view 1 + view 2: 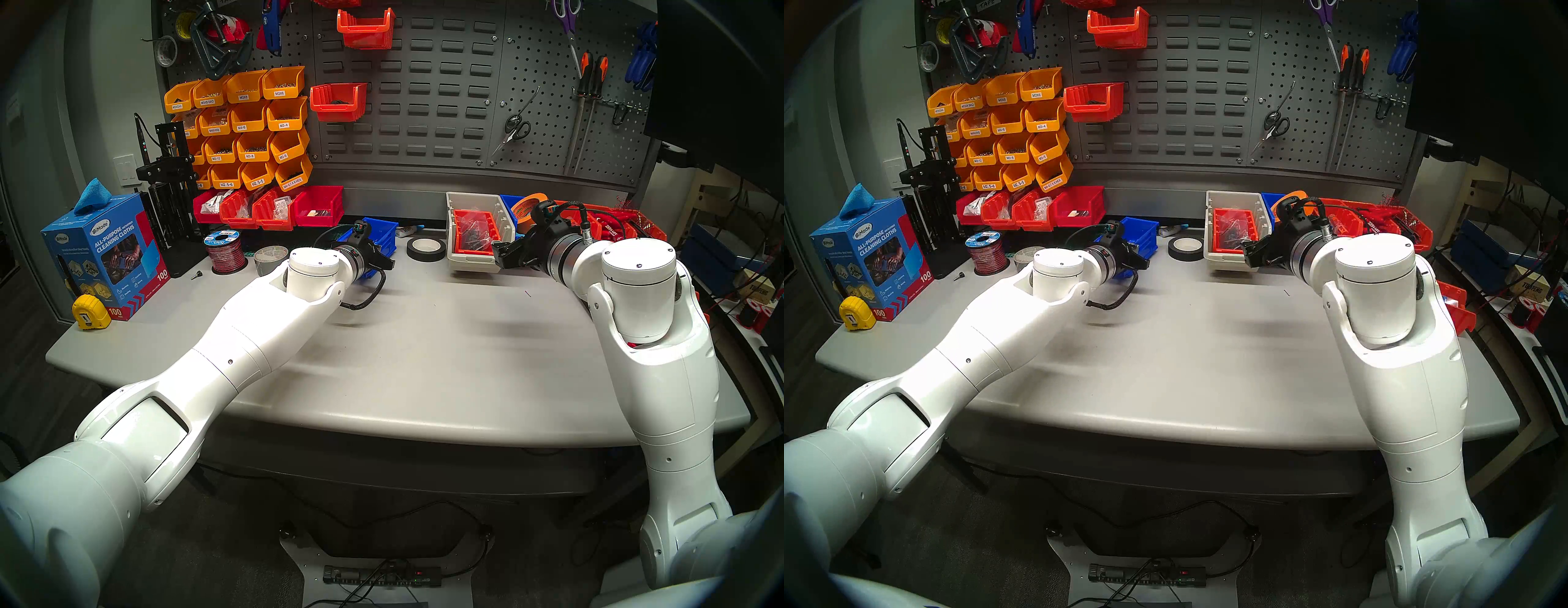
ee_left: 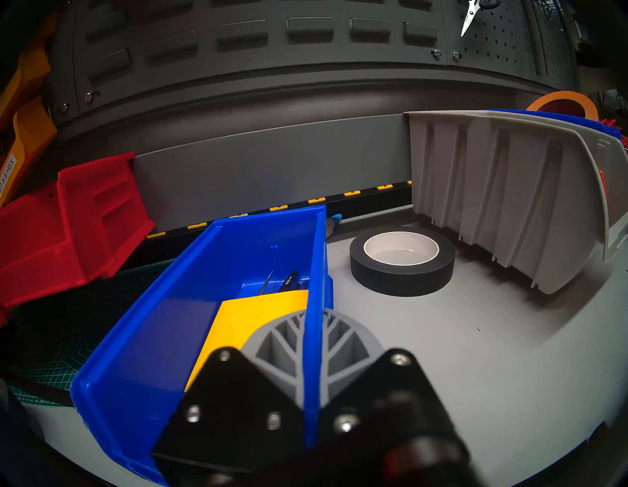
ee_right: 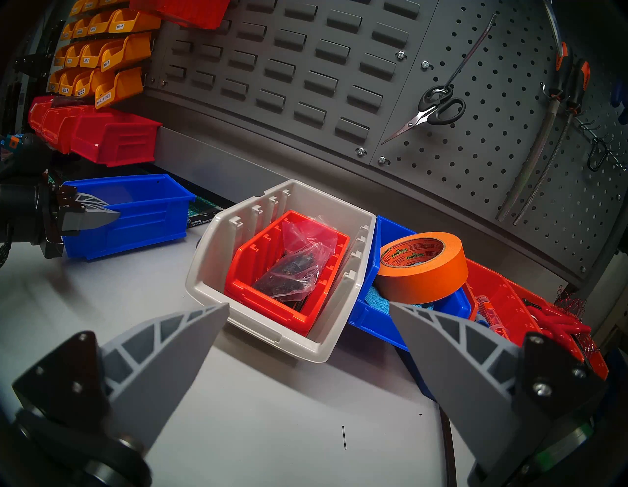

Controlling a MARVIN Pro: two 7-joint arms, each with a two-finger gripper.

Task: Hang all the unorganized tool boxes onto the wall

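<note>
A bright blue tool box (image 2: 238,258) stands on the table in front of the red bins, with a yellow card and thin tools inside. My left gripper (image 2: 311,316) is shut on its right side wall, one finger inside and one outside; the head view shows the gripper (image 1: 384,259) at the box (image 1: 382,231). A beige ribbed tool box (image 3: 299,197) holds an orange-red bin. To the right of it lies a second blue tool box (image 3: 370,319) with an orange tape roll (image 3: 423,268). My right gripper (image 3: 309,309) hangs open just before the beige box. The louvred wall (image 1: 424,85) rises behind.
A black tape roll (image 1: 426,248) lies between the two boxes. Two orange-red bins (image 1: 365,27) hang on the wall, with yellow-orange bins (image 1: 242,127) to the left. Red bins (image 1: 271,208), a wire spool (image 1: 225,250) and a cloth carton (image 1: 106,250) stand at the left.
</note>
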